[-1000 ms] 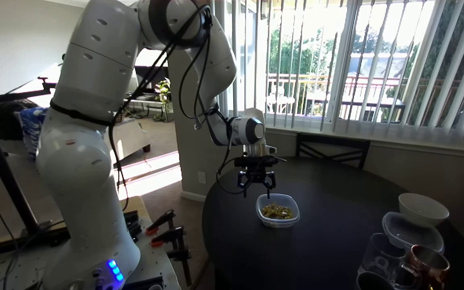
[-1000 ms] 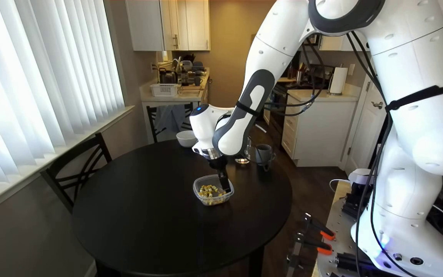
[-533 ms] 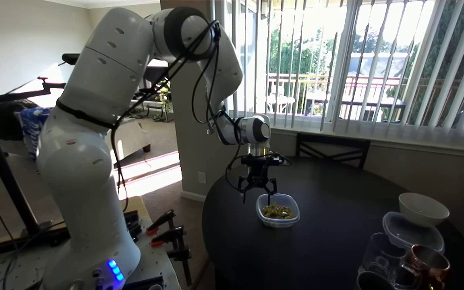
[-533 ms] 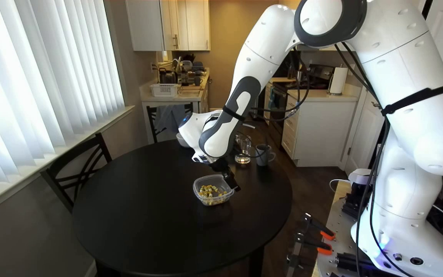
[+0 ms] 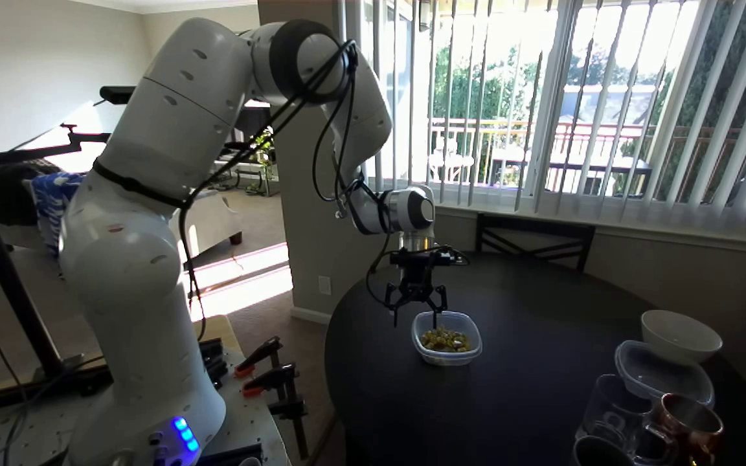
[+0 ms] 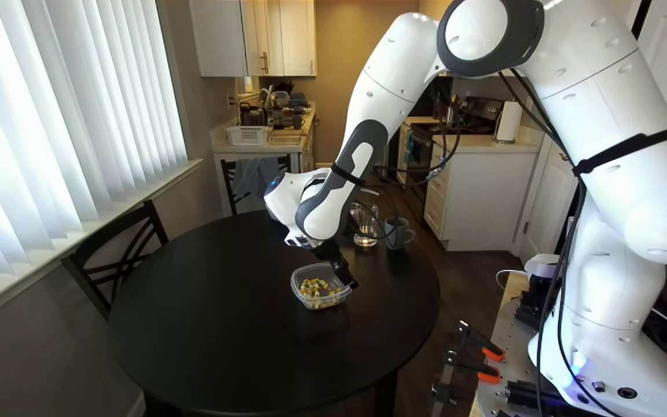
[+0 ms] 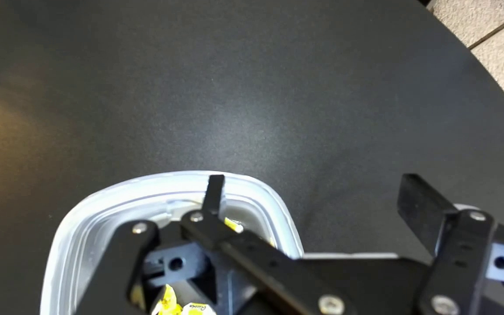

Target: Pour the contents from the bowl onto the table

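Blk table (image 6: pixel 223 347), clear-wht bowl (image 7: pixel 155 186), yel/wht contents (image 6: pixel 314 287), blk hand (image 5: pixel 415 323).

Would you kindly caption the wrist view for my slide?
Open tool partly hiding a pale bowl of yellow bits, dark table beneath.

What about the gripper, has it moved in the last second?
Yes. In an exterior view, the gripper has shifted slightly down and toward the picture's right, against the unmoved bowl.

We hold our arm (image 5: pixel 182 107) arched, the end effector (image 5: pixel 415 320) pointing down at a tilt (its two fingers (image 7: pixel 421 211) well apart).
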`<state>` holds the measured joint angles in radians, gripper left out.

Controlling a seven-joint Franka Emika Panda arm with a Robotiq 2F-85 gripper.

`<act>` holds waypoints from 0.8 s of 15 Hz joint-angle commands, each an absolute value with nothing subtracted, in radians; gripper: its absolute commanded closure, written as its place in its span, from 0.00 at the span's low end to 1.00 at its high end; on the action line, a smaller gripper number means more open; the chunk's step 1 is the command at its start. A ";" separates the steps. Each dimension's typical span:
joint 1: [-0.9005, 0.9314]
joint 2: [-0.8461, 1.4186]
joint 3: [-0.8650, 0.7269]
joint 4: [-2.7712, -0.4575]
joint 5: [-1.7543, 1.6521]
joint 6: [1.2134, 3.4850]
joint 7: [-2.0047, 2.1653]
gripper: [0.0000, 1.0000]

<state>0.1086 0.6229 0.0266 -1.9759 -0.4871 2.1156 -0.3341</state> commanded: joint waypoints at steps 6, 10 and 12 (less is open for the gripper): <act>0.085 0.778 0.028 -1.871 -0.507 2.162 -0.384 0.00; 0.078 0.796 0.013 -1.914 -0.552 2.305 -0.412 0.00; 0.076 0.777 0.001 -1.968 -0.606 2.398 -0.432 0.00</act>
<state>0.0887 0.8113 0.0109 -1.8901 -0.5381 2.2868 -0.3855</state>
